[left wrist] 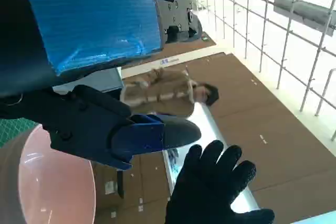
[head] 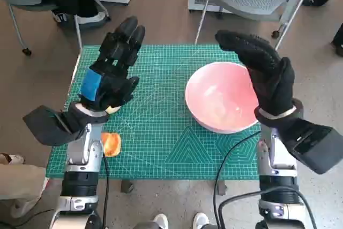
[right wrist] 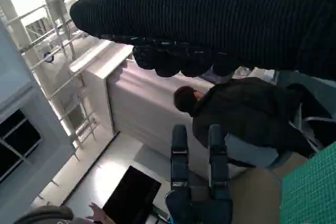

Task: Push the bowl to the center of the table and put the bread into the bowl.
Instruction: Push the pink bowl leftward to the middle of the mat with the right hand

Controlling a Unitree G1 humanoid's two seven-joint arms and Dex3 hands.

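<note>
The pink bowl (head: pixel 221 98) sits on the right half of the green mat (head: pixel 161 143), off the counter's middle, and the bread (head: pixel 111 143) lies near the mat's front left corner beside the left forearm. The right hand (head: pixel 261 68) hangs open and empty over the bowl's right rim, and the left hand (head: pixel 114 68) is also empty, fingers spread above the mat. The push looks not yet made; next the right hand should press the bowl's right wall and slide it leftward to the middle.
</note>
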